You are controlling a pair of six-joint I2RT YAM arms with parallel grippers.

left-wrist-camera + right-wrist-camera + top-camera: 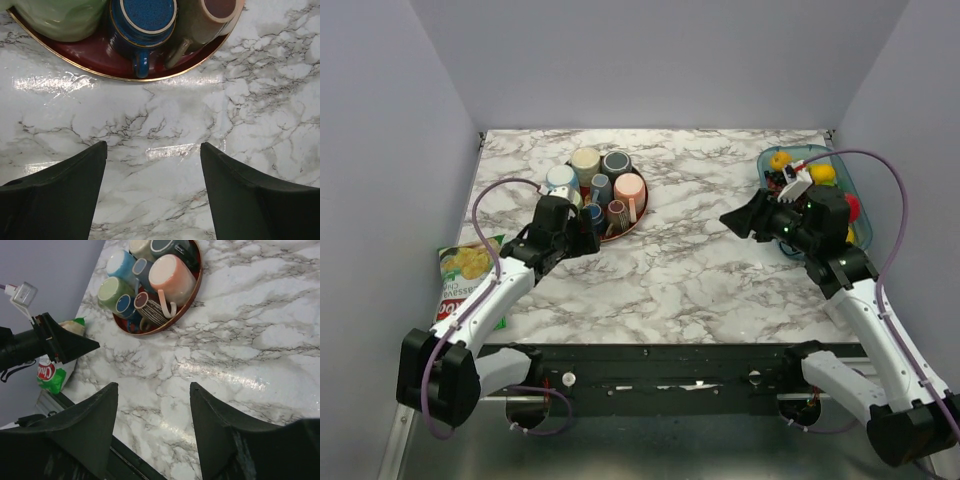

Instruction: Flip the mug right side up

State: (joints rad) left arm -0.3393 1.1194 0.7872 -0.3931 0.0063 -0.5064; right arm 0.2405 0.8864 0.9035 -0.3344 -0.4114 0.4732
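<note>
A round red tray (pixel 632 222) at the back left of the marble table holds several mugs standing base up, among them a salmon mug (pixel 629 187), a cream mug (pixel 585 160) and a small blue mug (pixel 145 15) with its handle toward my left gripper. A green mug (pixel 60 17) and a brown mug (pixel 200 22) flank the blue one. My left gripper (pixel 588 241) is open and empty, just in front of the tray's near rim (pixel 115 75). My right gripper (pixel 730 221) is open and empty over the table, well right of the tray (pixel 165 325).
A green chip bag (pixel 463 268) lies at the table's left edge. A blue bin (pixel 838 168) of colourful fruit stands at the back right, by my right wrist. Grey walls enclose the table on three sides.
</note>
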